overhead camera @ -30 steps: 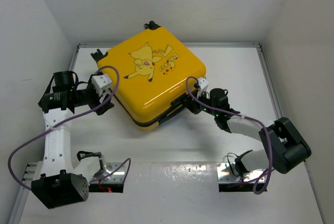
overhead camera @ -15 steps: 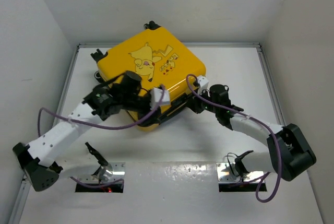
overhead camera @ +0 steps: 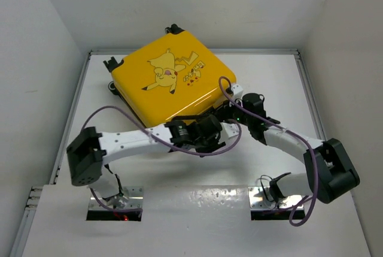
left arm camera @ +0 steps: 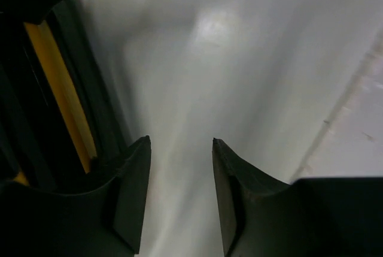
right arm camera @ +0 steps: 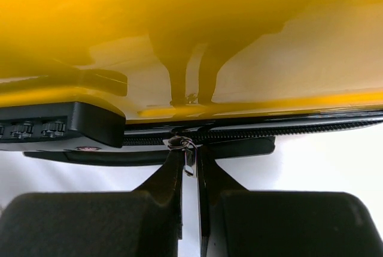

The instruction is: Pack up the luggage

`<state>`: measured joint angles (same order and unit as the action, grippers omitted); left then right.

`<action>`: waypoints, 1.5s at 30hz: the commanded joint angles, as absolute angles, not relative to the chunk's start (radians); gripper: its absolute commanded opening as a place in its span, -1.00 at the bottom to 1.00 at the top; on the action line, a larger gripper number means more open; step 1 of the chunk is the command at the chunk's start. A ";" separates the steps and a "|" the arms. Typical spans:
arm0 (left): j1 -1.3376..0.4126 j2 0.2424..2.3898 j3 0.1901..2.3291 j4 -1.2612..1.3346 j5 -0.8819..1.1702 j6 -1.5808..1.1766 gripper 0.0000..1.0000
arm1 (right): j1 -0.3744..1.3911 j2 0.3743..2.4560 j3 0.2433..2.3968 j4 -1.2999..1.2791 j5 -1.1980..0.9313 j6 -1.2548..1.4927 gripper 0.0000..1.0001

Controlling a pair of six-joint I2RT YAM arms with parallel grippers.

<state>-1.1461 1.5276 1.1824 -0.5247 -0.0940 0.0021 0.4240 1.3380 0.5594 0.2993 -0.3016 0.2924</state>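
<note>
At the far middle of the counter [overhead camera: 269, 83] lies the luggage [overhead camera: 173, 86], shut and flat, lid up, turned so one corner faces my bases. On its yellow lid I see the Pikachu cartoon [overhead camera: 163, 72]. Just right of it sits a short block of dark and red lettering [overhead camera: 192, 72], too small for me to read. I can make out no other writing, not even on the black combination lock [right arm camera: 60, 128] that my right wrist view shows set into the shell.

My right fingers [overhead camera: 226, 113] are at the near right edge of the luggage, clenched on the small metal zipper pull [right arm camera: 189, 156] that hangs from the black zipper seam [right arm camera: 287, 130].

My left fingers [overhead camera: 212, 132] are released: they stand apart with only bare counter showing between them, and nothing is in their grasp. Along the left of that wrist view runs a yellow strip of the luggage edge between dark bands.

A second ago my left arm was folded up by the left side of the luggage, its fingers near that side. Now it reaches low across the near edge, and its fingers sit just beside my right ones, closer together than they were. The luggage and my right fingers have barely moved since then.
</note>
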 commanded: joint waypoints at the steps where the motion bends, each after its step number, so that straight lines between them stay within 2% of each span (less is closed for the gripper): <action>1: -1.152 1.627 1.262 -0.466 -0.316 -0.043 -0.06 | 0.376 1.336 0.563 0.428 -0.276 0.324 -1.00; 8: -1.152 1.769 1.341 -0.434 -0.511 -0.021 -0.09 | 0.356 1.347 0.558 0.465 -0.321 0.348 -1.00; 20: -1.086 1.925 1.226 -0.364 -0.453 -0.061 -0.11 | 0.322 1.359 0.568 0.483 -0.364 0.348 -1.00; 26: -1.036 1.947 1.215 -0.364 -0.391 -0.071 -0.14 | 0.308 1.358 0.563 0.488 -0.382 0.342 -1.00; 29: -1.045 1.916 1.204 -0.362 -0.434 -0.030 -0.18 | 0.301 1.361 0.564 0.492 -0.387 0.342 -1.00; 31: -1.112 1.867 1.189 -0.324 -0.546 0.015 -0.02 | 0.299 1.361 0.561 0.494 -0.387 0.339 -1.00; 32: -1.132 1.832 1.189 -0.312 -0.572 0.032 0.20 | 0.299 1.365 0.558 0.495 -0.387 0.339 -1.00; 34: -1.189 1.842 1.279 -0.389 -0.629 0.043 0.31 | 0.298 1.368 0.558 0.502 -0.387 0.339 -1.00; 37: -1.201 1.865 1.414 -0.500 -0.629 0.023 0.39 | 0.302 1.374 0.561 0.503 -0.388 0.342 -1.00; 41: -1.232 1.865 1.448 -0.555 -0.650 0.046 0.50 | 0.310 1.381 0.566 0.496 -0.391 0.341 -1.00; 45: -1.207 1.887 1.491 -0.641 -0.591 0.002 0.50 | 0.321 1.388 0.583 0.477 -0.391 0.334 -1.00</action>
<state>-1.2167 1.8965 1.4406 -0.5732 -0.5945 0.0261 0.3286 1.3903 0.5476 0.3870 -0.4461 0.3511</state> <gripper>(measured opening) 0.752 0.061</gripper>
